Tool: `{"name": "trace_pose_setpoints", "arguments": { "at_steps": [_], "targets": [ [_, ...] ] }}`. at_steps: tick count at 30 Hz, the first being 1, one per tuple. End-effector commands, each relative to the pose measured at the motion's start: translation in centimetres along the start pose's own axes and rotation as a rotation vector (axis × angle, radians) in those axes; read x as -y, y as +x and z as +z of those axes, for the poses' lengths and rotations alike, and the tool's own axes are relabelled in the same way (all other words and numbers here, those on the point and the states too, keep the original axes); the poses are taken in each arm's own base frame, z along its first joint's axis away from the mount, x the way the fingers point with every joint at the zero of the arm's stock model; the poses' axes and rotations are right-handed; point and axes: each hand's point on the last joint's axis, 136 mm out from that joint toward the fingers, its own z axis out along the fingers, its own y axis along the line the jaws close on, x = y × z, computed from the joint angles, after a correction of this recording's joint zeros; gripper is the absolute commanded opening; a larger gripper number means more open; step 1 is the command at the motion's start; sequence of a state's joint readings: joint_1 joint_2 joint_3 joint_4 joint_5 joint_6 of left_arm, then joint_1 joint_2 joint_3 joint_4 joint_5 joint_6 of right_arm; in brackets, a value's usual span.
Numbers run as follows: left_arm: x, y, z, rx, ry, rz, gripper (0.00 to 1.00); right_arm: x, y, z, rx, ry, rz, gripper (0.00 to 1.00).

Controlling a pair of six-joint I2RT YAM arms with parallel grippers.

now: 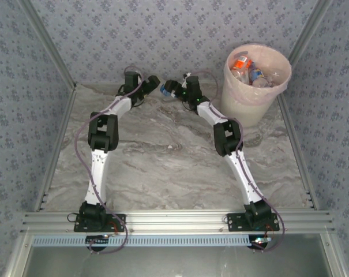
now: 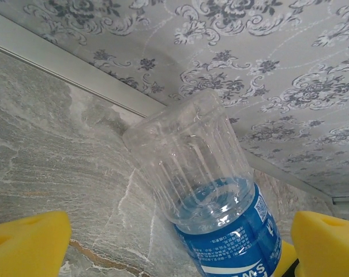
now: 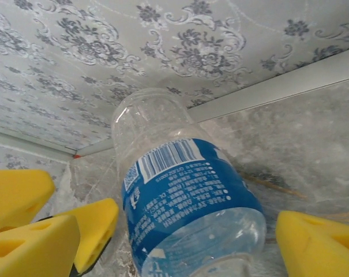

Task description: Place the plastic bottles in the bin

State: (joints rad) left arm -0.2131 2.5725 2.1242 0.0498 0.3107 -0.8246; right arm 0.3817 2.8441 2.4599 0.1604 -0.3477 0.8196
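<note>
Clear blue-labelled plastic bottle (image 3: 186, 190) sits between the spread left gripper (image 2: 180, 222) and spread right gripper (image 3: 194, 219); best to close the right squarely mid-label.

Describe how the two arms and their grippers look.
Both match. The left arm and right arm have white tubular links, black joint housings and black bases. A thin purplish cable loops alongside each. The left fingers and right fingers are bright yellow wedges.
</note>
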Motion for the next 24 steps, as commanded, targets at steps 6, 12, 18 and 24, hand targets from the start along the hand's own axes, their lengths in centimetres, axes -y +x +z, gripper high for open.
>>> {"name": "trace_pose_setpoints", "arguments": {
  "at_steps": [6,12,18,24],
  "targets": [
    [-0.1,-0.3,0.1,-0.015,0.011,-0.014,0.98,0.1,1.8,0.2,-0.005,-0.039,0.132,0.78],
    [0.5,0.1,0.3,-0.058,0.020,-0.011,0.98,-1.1,3.2,0.0,-0.073,-0.061,0.063,0.75],
    [2.6,1.9,0.6,-0.143,0.097,0.007,0.98,-3.6,3.9,-0.1,-0.113,-0.125,-0.011,0.71],
    [4.1,3.7,0.4,-0.203,0.119,0.016,0.98,-4.5,5.6,0.0,-0.173,-0.125,-0.011,0.58]
  ]
}}
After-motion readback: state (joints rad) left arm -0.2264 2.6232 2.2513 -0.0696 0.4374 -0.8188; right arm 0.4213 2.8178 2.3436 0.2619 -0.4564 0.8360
